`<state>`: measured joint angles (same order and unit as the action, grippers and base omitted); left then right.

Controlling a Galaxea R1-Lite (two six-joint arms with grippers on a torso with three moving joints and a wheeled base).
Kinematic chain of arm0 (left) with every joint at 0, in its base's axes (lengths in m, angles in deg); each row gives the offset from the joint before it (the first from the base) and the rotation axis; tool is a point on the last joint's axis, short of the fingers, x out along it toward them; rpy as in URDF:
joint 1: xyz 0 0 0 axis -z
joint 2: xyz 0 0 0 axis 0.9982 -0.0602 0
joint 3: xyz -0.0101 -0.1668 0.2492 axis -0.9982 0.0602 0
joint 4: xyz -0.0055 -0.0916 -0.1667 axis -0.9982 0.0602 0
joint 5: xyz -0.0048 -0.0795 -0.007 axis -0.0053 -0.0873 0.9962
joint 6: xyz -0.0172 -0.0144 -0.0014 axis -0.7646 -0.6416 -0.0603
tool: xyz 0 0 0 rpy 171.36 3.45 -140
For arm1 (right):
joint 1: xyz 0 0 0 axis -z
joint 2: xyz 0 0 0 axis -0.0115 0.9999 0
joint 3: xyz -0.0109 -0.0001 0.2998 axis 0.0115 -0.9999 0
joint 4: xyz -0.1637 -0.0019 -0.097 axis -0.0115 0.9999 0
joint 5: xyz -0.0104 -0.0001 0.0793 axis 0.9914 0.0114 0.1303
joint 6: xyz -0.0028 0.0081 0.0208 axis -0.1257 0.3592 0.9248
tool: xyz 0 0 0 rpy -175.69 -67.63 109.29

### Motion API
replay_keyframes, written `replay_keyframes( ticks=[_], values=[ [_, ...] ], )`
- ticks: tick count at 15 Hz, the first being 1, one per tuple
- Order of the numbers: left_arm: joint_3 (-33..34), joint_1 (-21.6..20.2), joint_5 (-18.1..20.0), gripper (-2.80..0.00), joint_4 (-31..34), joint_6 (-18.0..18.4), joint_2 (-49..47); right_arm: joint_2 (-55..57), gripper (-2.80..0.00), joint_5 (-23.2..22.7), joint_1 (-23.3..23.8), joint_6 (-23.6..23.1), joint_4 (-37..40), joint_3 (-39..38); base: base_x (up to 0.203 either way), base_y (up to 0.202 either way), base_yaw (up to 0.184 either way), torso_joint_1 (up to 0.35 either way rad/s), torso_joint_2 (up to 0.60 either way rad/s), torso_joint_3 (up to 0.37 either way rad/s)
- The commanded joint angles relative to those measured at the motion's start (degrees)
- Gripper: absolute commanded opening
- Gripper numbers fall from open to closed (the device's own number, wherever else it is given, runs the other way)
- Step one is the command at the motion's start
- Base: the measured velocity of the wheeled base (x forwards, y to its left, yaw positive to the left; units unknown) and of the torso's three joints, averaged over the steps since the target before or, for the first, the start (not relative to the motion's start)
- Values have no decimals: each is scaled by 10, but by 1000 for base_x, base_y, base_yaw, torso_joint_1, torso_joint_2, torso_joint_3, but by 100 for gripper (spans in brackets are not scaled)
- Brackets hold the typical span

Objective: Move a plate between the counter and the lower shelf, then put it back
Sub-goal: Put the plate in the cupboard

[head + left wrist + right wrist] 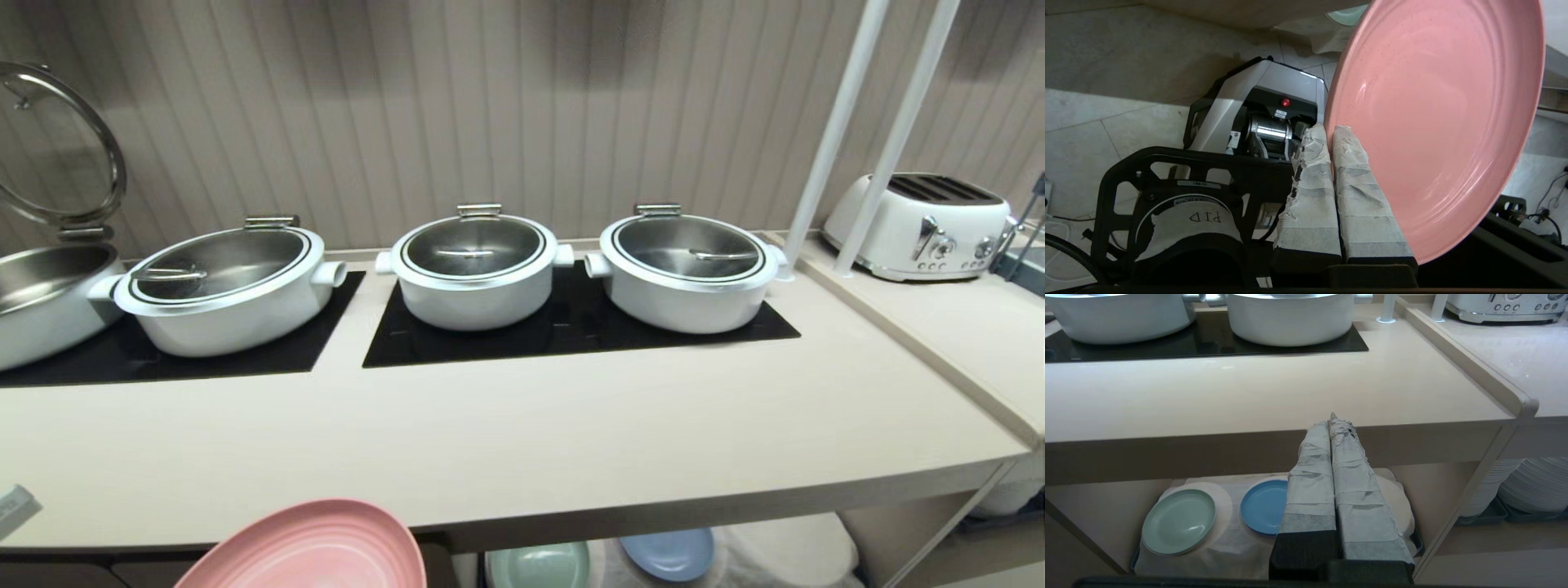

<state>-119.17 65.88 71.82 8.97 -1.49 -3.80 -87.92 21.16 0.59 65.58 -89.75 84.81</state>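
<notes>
Clamped on the rim of the plate (pixel 1437 122), the left gripper (pixel 1330 134) had its two tape-wrapped fingers (pixel 1310 196) pressed together with the pink edge pinched between them; in the left wrist view the plate stood tilted, its hollow face turned toward the camera, over the robot's own grey and black base (pixel 1257 110) and a pale tiled floor (pixel 1094 122); in the head view the plate (pixel 314 547) showed at the bottom edge, in front of and below the front edge of the counter (pixel 522 441), resting on neither the counter nor the shelf. Near it, the right gripper (pixel 1332 418) hung before the counter's thick front edge, its wrapped fingers (pixel 1310 490) closed against each other and holding nothing. Beyond the fingers lay the lower shelf (pixel 1233 543), draped in wrinkled white cloth; a mint-green plate (pixel 1179 521) sat on one mound and a blue plate (pixel 1263 506) just beside it on another, apart from each other; off to the side, a neighbouring recess held stacked white plates (pixel 1531 486). Farther back, on the counter's black hob panels (pixel 571 331), stood white lidded pots (pixel 473 265); at the far left one pot's lid (pixel 57 147) stood raised; on the adjoining beige top sat a white toaster (pixel 918 224), behind two white poles (pixel 865 122).
</notes>
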Motion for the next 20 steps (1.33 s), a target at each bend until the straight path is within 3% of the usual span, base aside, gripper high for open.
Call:
replay_keyframes(
  ticks=[1,20],
  values=[
    [1,0,1,-280,2,-1,-2,0,-280,0,1,0,0,0,0,-206,3,0,8,6],
    [-1,10,2,-280,3,2,0,0,-280,0,1,0,0,0,0,-194,2,2,3,1]
  ],
)
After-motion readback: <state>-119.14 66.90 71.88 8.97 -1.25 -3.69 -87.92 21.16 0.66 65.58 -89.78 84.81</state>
